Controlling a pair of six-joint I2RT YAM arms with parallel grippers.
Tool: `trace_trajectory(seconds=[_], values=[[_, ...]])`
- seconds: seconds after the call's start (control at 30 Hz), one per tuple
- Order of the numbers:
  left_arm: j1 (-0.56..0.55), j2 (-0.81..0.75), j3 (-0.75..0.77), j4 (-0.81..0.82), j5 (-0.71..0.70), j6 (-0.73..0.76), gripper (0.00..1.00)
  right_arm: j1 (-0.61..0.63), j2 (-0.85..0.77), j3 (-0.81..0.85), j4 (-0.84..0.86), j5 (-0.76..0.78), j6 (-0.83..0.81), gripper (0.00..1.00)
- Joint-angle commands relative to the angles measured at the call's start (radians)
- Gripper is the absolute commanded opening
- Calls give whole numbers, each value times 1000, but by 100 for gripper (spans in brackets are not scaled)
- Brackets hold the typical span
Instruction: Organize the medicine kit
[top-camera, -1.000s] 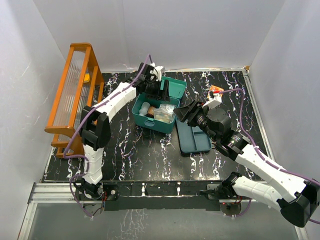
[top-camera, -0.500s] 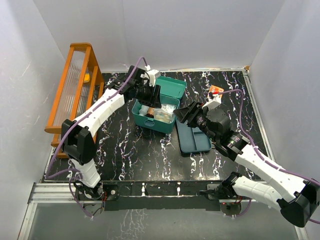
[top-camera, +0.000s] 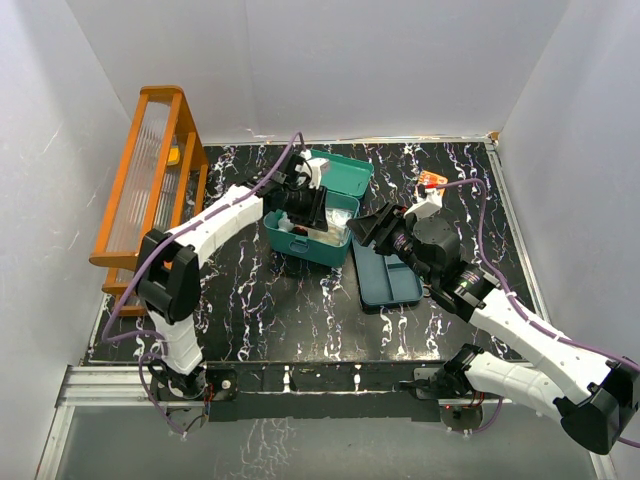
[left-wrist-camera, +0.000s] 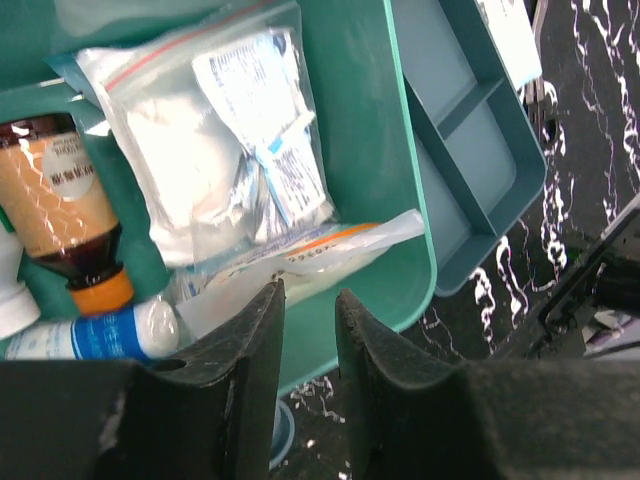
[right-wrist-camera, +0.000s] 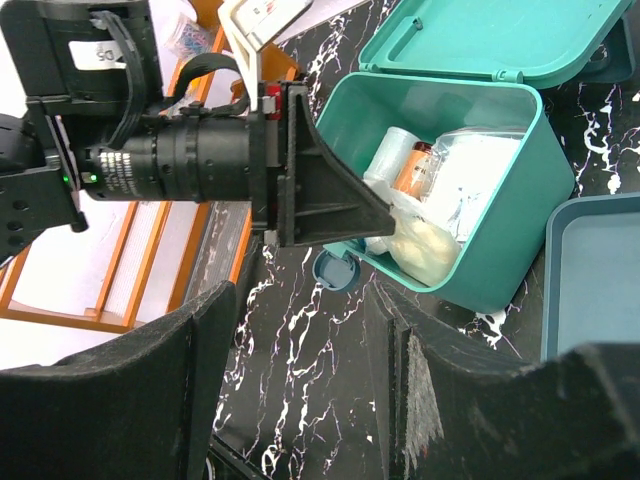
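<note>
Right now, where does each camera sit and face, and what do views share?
Top external: above, behind the bases, looking down on the table; left arm and right arm show.
Left wrist: looks down into the medicine kit past the left fingers.
Right wrist: faces the kit's side past the right fingers; left fingers show too.
All share the open kit and tray insert.

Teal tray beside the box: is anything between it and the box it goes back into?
Yes. The left tool hangs right over the open box, and the bulging bags inside may sit too high for it. The tray itself lies bare on the table, right of the box.
</note>
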Motion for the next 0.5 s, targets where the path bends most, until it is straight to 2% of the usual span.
trace_trajectory(seconds=[0.0, 0.47], values=[[-10, 51, 18, 81, -14, -53, 27, -3, -16, -6, 41, 10, 9, 52], [-21, 174, 74, 174, -116, -79, 33, -3, -14, -5, 33, 22, 4, 52]])
